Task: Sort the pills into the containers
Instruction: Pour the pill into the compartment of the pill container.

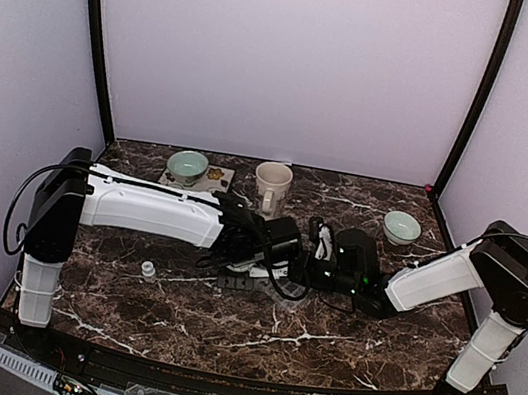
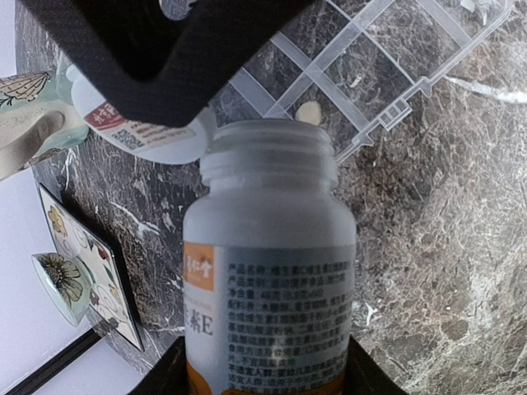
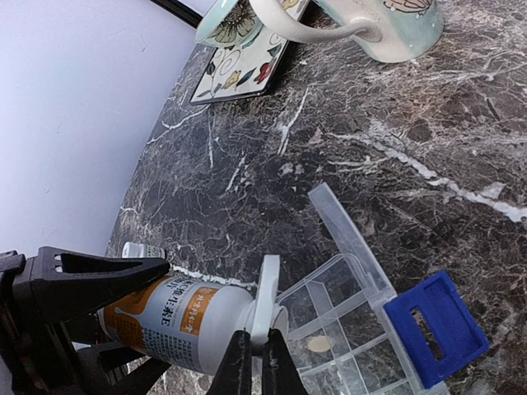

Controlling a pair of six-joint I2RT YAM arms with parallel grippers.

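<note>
Pill organizer tray [image 3: 354, 346] lies open at table centre, with one pale pill [image 2: 308, 113] in a compartment. Left gripper [image 2: 265, 374] grasps the uncapped white pill bottle [image 2: 268, 247], its mouth tipped at the tray's rim. Further tilt risks several pills spilling together, or onto the marble table [image 3: 412, 123]. Right gripper [image 3: 255, 362] is clenched on the bottle's white cap; slippage there would let the cap drop.

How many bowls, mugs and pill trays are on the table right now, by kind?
pale green bowls: 2
cream mug: 1
clear pill tray: 1
Total: 4
</note>
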